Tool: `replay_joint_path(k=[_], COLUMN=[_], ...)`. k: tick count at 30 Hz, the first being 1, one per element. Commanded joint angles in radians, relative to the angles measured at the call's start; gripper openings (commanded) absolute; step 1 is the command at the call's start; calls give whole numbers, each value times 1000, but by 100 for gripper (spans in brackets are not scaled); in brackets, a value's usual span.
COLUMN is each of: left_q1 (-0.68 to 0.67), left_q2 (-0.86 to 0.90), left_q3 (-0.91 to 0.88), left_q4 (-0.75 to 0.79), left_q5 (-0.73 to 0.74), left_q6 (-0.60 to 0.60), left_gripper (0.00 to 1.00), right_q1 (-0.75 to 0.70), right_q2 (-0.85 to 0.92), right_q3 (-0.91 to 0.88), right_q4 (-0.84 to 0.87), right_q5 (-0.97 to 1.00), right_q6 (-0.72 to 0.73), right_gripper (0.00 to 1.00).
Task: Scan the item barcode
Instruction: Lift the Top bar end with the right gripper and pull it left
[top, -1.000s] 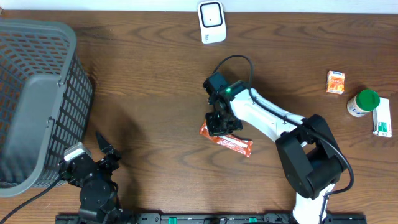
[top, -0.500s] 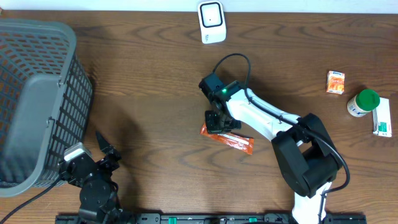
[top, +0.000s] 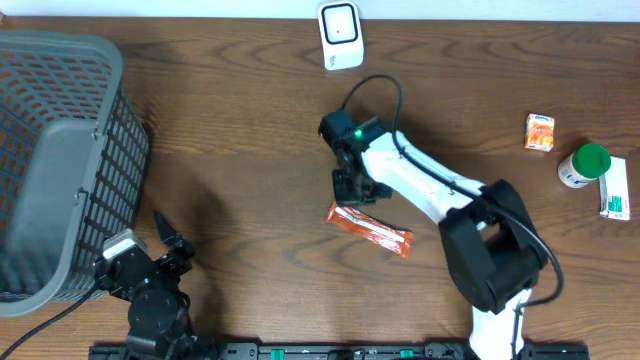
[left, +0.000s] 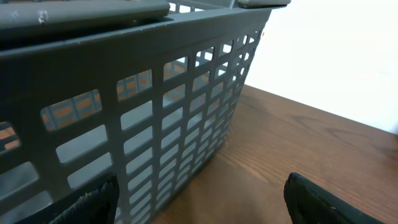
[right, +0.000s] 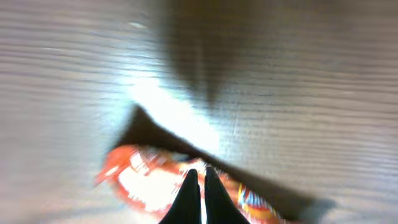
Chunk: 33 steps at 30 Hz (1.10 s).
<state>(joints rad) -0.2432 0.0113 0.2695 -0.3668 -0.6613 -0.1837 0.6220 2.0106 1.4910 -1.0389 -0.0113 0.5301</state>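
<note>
Basket (top: 60, 150): grey mesh, far left on the table (top: 230, 120); in the left wrist view it stands close ahead.
Left gripper (left: 202, 190): parked beside the basket, jaws spread wide, nothing between them.
Scanner (top: 340, 36): white, at the table's far edge, well apart from the packet.
Right gripper (top: 352, 190): fingers pressed together; in the blurred wrist view their tips show over the packet, with nothing pinched there.
Packet (top: 371, 228): orange, lying just below the right gripper, mid-table. It is still on the wood.
Far right: small orange box (top: 540, 131), green-capped bottle (top: 582, 165) and white carton (top: 617, 196), all untouched.
Done: the packet is not yet picked up.
Left: pick up the packet, carry it up to the scanner, turn the barcode to its face, get the read. No barcode can be made out here.
Change: a second ago the gripper sat lower, over the packet's left end. It has since moved a little toward the scanner, and the packet's whole length now shows.
</note>
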Motion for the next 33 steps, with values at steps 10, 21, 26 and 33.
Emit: replay_joint_path(k=[10, 21, 26, 33], left_q1=[2, 2, 2, 2], left_q2=[-1, -1, -1, -1], left_q3=[3, 3, 3, 3], left_q4=[0, 0, 0, 0], left_q5=[-12, -13, -13, -12], left_q6=[-5, -5, -5, -5], left_gripper=[85, 85, 85, 85], right_q1=[67, 79, 79, 80], right_q2=[-51, 23, 58, 53], right_q3=[-56, -155, -156, -93], right_q4=[38, 162, 164, 113], right_q5=[-55, -53, -53, -58], right_q6=[20, 54, 53, 12], right_gripper=[1, 1, 1, 1])
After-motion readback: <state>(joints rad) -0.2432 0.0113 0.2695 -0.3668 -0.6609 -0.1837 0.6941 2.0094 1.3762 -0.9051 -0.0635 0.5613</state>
